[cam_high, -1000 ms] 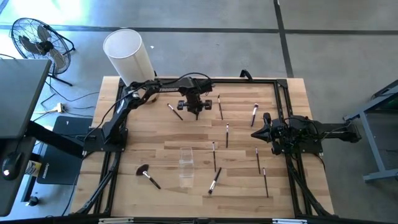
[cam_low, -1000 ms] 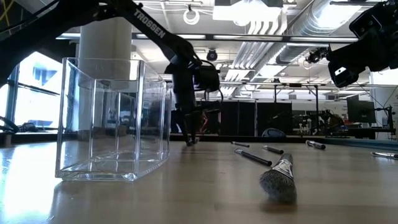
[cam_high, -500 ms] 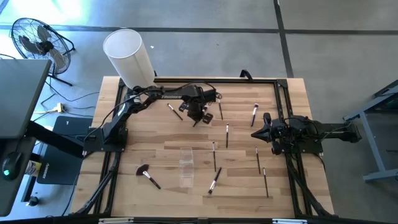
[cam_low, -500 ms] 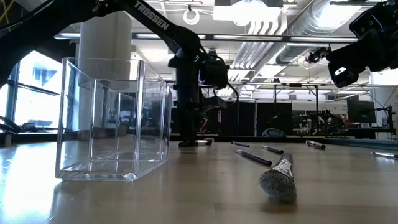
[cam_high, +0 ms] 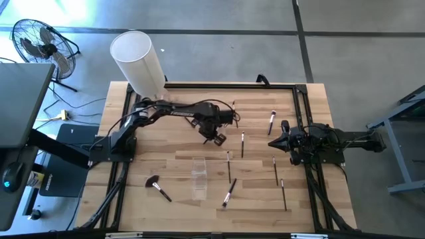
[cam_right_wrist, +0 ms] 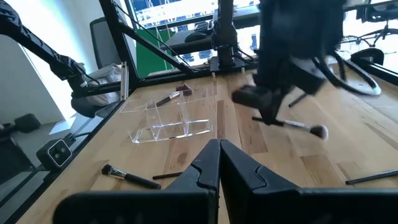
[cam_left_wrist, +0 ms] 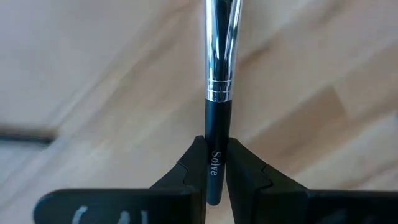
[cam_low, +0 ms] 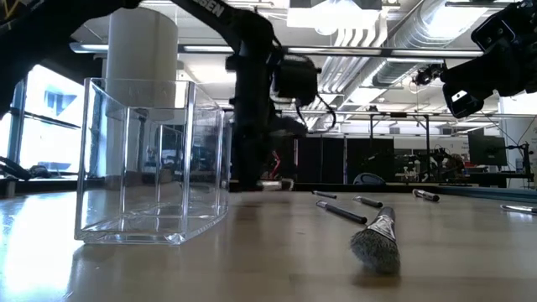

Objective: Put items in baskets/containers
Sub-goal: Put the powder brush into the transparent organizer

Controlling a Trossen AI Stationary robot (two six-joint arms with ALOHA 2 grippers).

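Note:
My left gripper (cam_high: 215,135) is over the table's middle, a little toward the far edge, shut on a thin makeup brush (cam_left_wrist: 219,74) with a dark handle and a silvery ferrule. The right wrist view shows this brush (cam_right_wrist: 297,126) held about level above the wood. The clear cup (cam_high: 198,176) stands toward the near edge, and it fills the left of the low view (cam_low: 151,159). Several brushes (cam_high: 229,166) lie flat on the wood. The brush with a wide fluffy head (cam_high: 154,184) lies near the left front. My right gripper (cam_high: 273,142) waits shut at the right. My left gripper pinches the brush's dark handle (cam_left_wrist: 216,146) between its two fingers, a little below the ferrule. The fingers (cam_left_wrist: 245,168) point down at the table and lie across the brush. The brush sits about level, clear of the wood, with its head end (cam_right_wrist: 318,131) sticking out.
A big white cylinder (cam_high: 138,60) stands at the far left corner. A black frame (cam_high: 292,89) runs round the table's edges. More brushes lie toward the right (cam_high: 272,121) and near the right front (cam_high: 283,194). A fan (cam_high: 40,43) stands off the table.
My left gripper has gone from the far middle toward the near edge and a little to the right, turning as it went. It has carried the brush up off the wood.

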